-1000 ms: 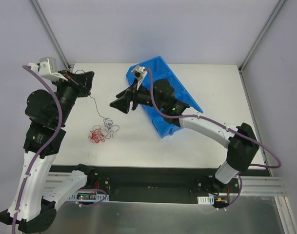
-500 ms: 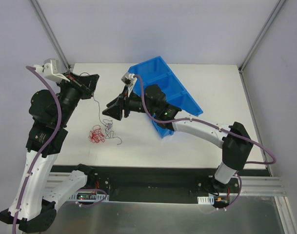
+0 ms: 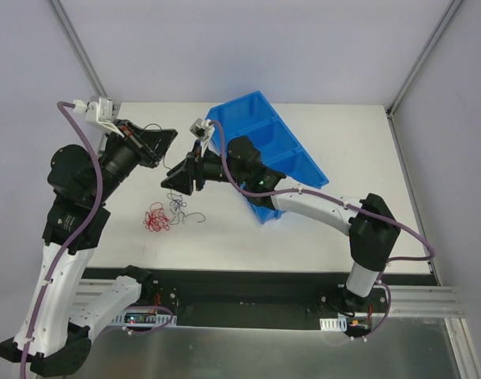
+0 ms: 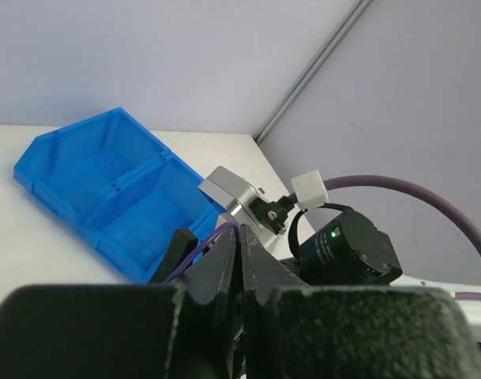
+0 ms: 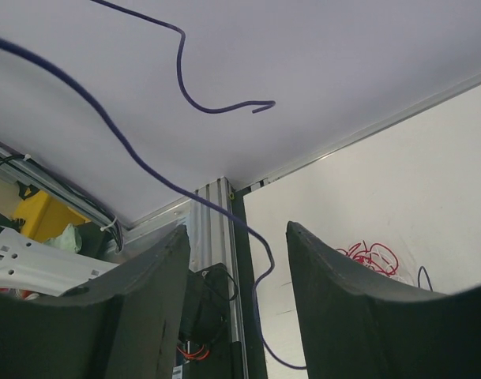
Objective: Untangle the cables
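A red cable bundle (image 3: 155,219) lies on the white table (image 3: 343,142). Just right of it lies a dark bluish wire tangle (image 3: 177,204) with a loose curl. My left gripper (image 3: 171,136) is raised above them; in the left wrist view (image 4: 242,237) its jaws are pressed shut on the dark thin wire (image 4: 199,243). My right gripper (image 3: 169,181) is open, right below the left one. In the right wrist view the dark wire (image 5: 260,264) hangs between its open fingers (image 5: 238,237), with the red bundle (image 5: 372,257) beyond. No white wire shows.
A blue divided bin (image 3: 276,146) lies behind the right arm, and also shows in the left wrist view (image 4: 106,185). The aluminium rail with its electronics runs along the near table edge (image 3: 248,296). Frame posts stand at the back corners.
My left gripper has moved right with the dark wire. My right gripper has moved left, close under it, so the wire now hangs between its fingers.
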